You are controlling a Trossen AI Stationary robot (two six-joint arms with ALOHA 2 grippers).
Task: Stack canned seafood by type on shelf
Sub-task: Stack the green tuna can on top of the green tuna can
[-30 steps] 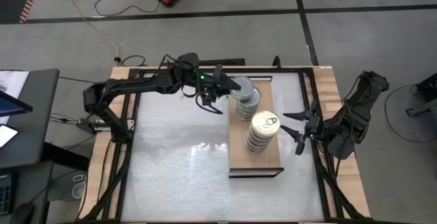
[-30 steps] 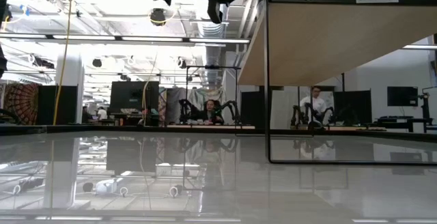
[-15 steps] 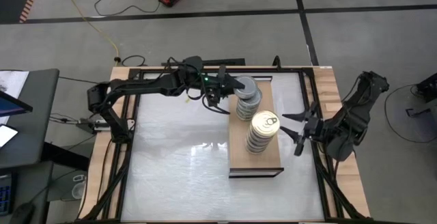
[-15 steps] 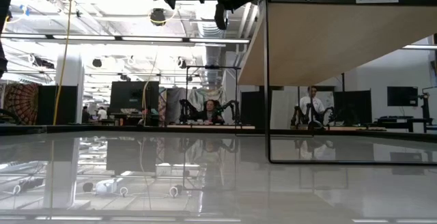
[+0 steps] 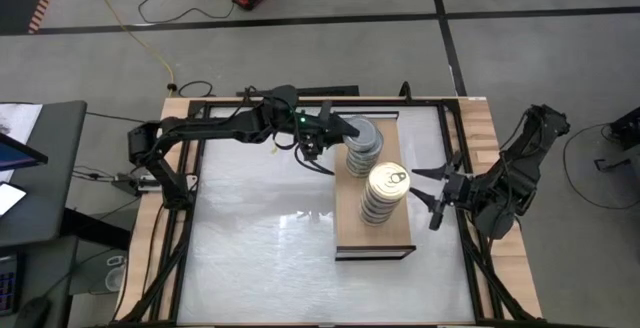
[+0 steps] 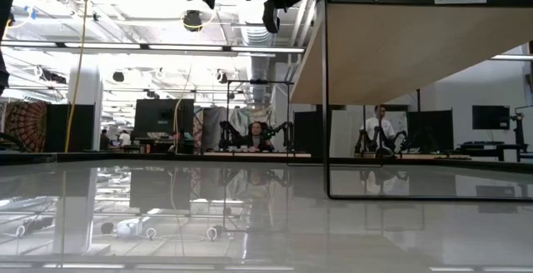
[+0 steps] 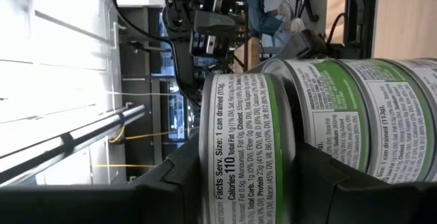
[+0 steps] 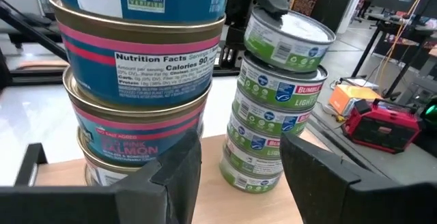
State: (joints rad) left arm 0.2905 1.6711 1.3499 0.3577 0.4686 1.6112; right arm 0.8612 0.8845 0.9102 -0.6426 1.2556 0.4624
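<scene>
Green-banded tin (image 7: pixel 247 149) sits clenched between the dark fingers (image 7: pixel 171 183) of the left tool (image 5: pixel 340 130), which reaches in from the upper left of the high frame to the top of the far stack (image 5: pixel 362 150). In the left wrist view the held tin lies right beside the other green-labelled tins (image 7: pixel 362 115) of that stack; whether it already rests on them I cannot tell. From the right wrist view the green stack (image 8: pixel 273 125) stands several tins tall, its topmost one (image 8: pixel 290 39) tilted, with a dark finger over it.

Nearer the middle of the high frame stands a second stack (image 5: pixel 383 193) topped by a gold pull-tab lid. Seen from the right wrist, it is made of blue and pink salmon tins (image 8: pixel 140 80). Both stacks stand on the light-wood shelf (image 5: pixel 395 236), a little apart from each other, above the pale tabletop (image 5: pixel 260 238).

At the right of the high frame the right tool (image 5: pixel 437 190) hangs just beside the shelf with its fingers (image 8: pixel 334 176) spread wide, holding nothing.

From the low view the shelf (image 6: pixel 400 44) fills the upper right, and people sit at desks in the room behind.
</scene>
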